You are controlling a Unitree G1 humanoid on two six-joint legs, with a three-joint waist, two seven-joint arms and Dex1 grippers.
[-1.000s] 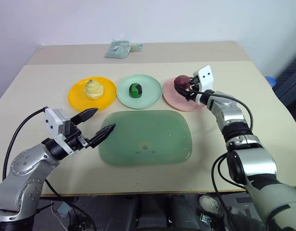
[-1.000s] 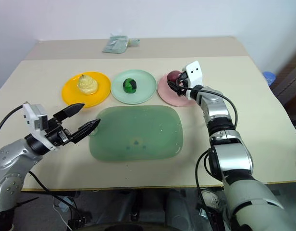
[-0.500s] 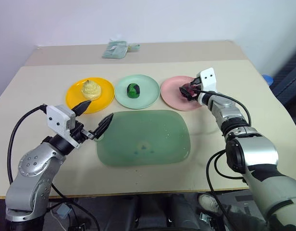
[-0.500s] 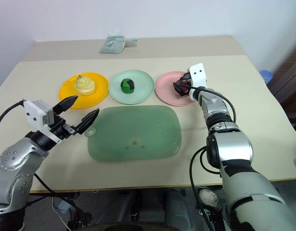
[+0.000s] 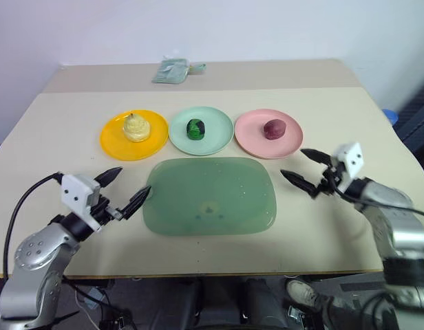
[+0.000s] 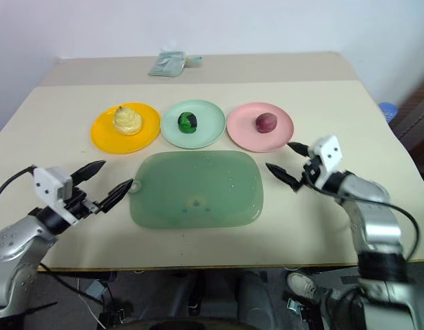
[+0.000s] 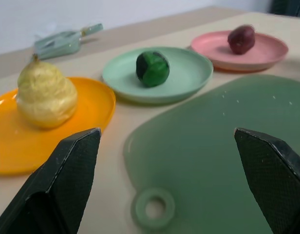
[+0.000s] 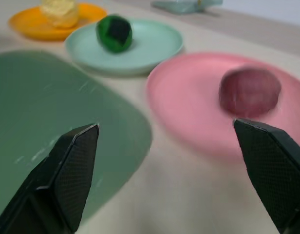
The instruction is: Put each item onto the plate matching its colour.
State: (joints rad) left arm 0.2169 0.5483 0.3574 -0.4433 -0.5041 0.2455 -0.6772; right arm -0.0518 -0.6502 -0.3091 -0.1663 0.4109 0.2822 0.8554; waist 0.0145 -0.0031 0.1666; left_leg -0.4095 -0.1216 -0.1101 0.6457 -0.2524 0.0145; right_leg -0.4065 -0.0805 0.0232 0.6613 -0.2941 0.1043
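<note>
Dark red toy food [image 5: 274,128] sits on the pink plate [image 5: 253,135], roughly centred, resting free with nothing touching it. Green ball with black patches [image 5: 195,128] sits on the mint green plate [image 5: 215,137], in the middle of the row. Pale yellow lumpy mound [image 5: 136,128] sits on the orange-yellow plate [image 5: 115,143], at the robot's left end of the row. The three plates lie side by side across the desk [image 5: 336,103], close together but not overlapping. Just in front of them lies a large translucent green board [image 5: 209,196], its tab hole midway along the edge nearest the left arm. Right pincer [image 5: 308,171] hovers above the bare desk beside the board's right edge, near the pink plate but apart from it; its two black fingers are spread wide, holding nothing, touching nothing. Left pincer [image 5: 122,188] hovers by the board's left edge near the tab hole, fingers likewise spread wide and empty, tips pointing toward the board. A small pale green packet [image 5: 171,71] lies at the far side of the desk, well apart from the plates.
</note>
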